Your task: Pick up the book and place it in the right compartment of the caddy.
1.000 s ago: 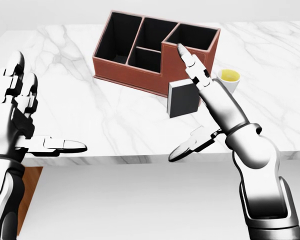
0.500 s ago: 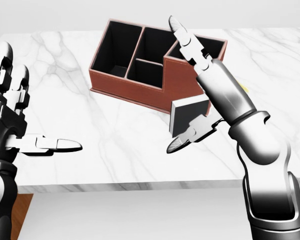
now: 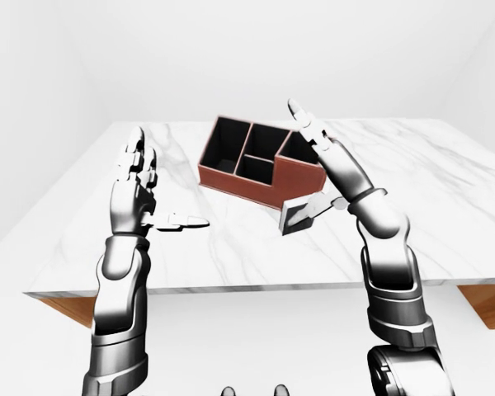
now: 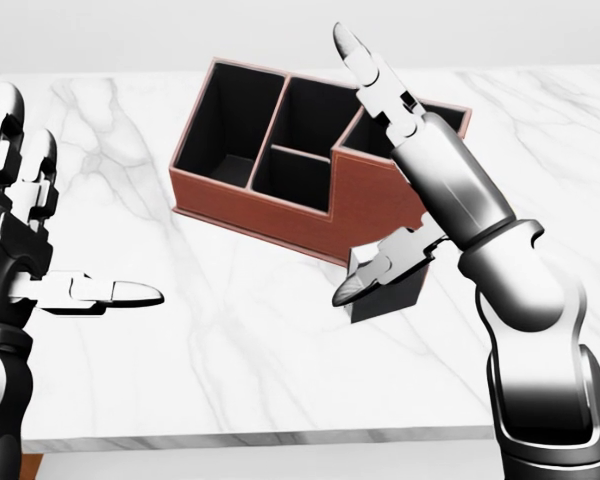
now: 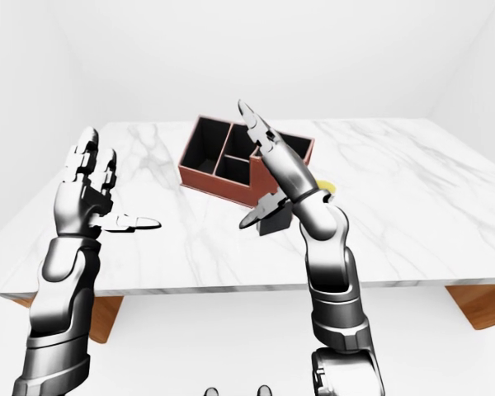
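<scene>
White marble counter (image 4: 230, 330) carries the brown caddy (image 4: 280, 205), all compartments empty. Right hand (image 4: 380, 170) is open, fingers extended over the caddy's right end, thumb short of the dark book (image 4: 392, 292), which stands on the counter just below the caddy. Left hand (image 4: 40, 240) open, well apart at left.

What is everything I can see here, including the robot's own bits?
Caddy: one, reddish-brown with dark compartments, upper middle of the head view, on the table.
Book: one, dark grey, below the caddy's taller right section, partly hidden by the right hand.
Yellow thing: one, only a sliver showing past the right arm in the right-eye view; cannot tell what it is.
Table: one, white marble top, with wooden parts showing under its corners in the eye views.
Left hand: one, silver and black, fingers spread, at the head view's left, holding nothing.
Right hand: one, silver and black, fingers open short of the book, not closed on it.
</scene>
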